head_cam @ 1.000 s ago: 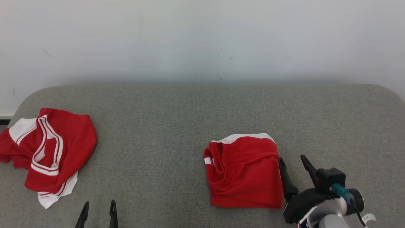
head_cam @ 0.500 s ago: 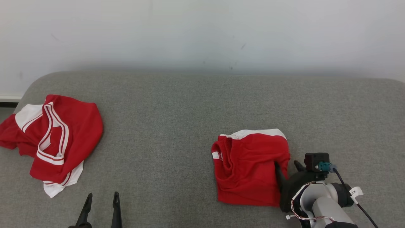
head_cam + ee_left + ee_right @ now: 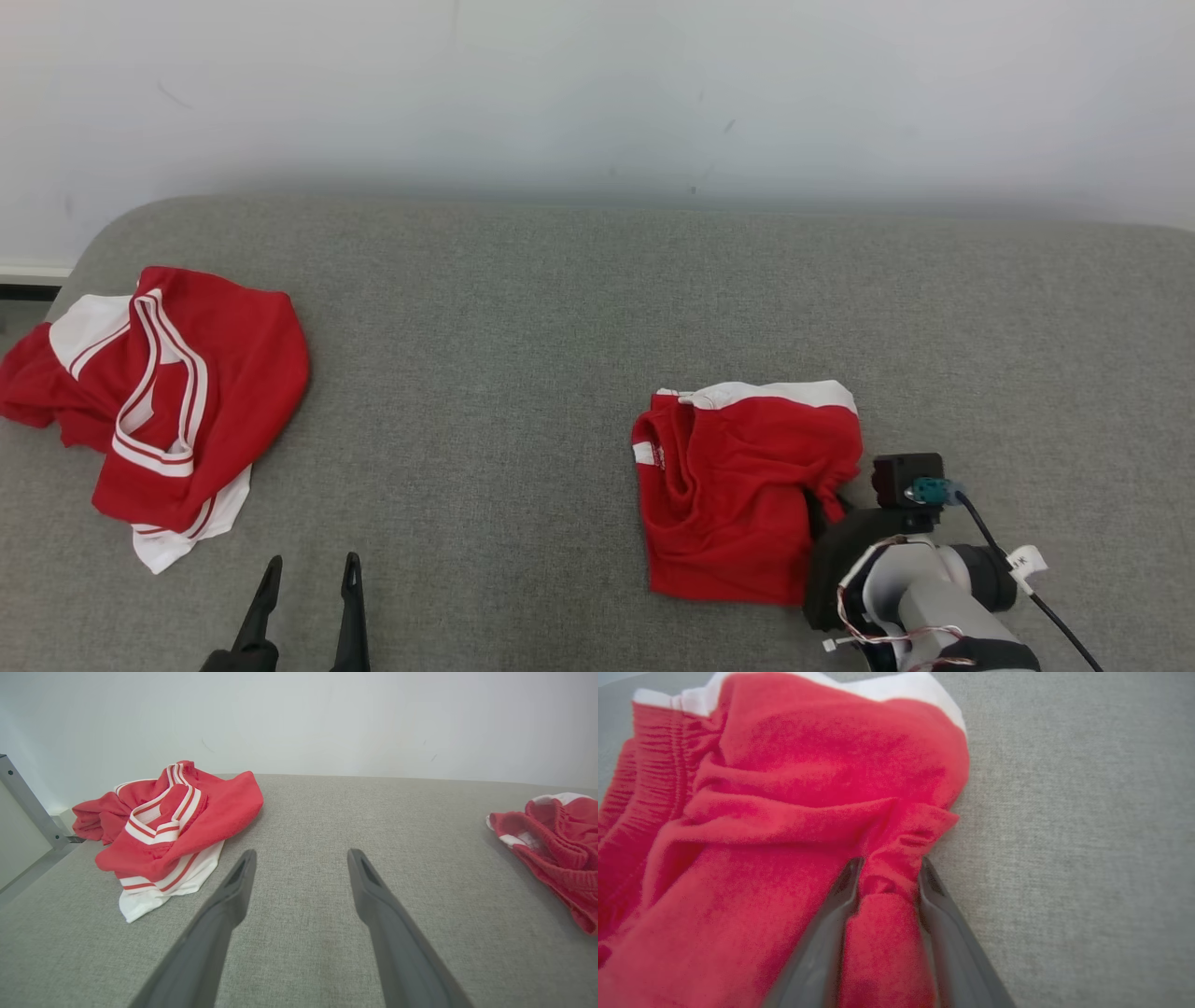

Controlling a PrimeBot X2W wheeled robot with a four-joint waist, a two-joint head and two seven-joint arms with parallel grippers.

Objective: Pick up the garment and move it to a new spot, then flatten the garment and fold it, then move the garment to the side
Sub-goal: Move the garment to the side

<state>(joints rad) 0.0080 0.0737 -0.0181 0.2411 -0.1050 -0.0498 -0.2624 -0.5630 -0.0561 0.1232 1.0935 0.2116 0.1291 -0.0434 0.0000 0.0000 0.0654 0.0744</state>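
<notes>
A folded red garment (image 3: 738, 495) with a white band along its far edge lies on the grey cushion, right of centre. My right gripper (image 3: 826, 504) is at its right edge. In the right wrist view the two fingers of this gripper (image 3: 889, 870) pinch a bunched fold of the red garment (image 3: 784, 812) between them. My left gripper (image 3: 311, 569) stands open at the lower left above bare cushion, nothing between the fingers of this gripper (image 3: 301, 856). The folded garment (image 3: 556, 835) shows at the right edge of the left wrist view.
A second red garment with white stripes (image 3: 177, 392) lies crumpled at the cushion's left end, also in the left wrist view as a heap (image 3: 177, 816). A pale wall rises behind the grey cushion (image 3: 523, 327). A metal bar (image 3: 23, 802) stands past the left end.
The head camera has shifted. My right gripper has moved left onto the folded garment's right edge and closed on it, bunching the fabric. The left gripper stays open.
</notes>
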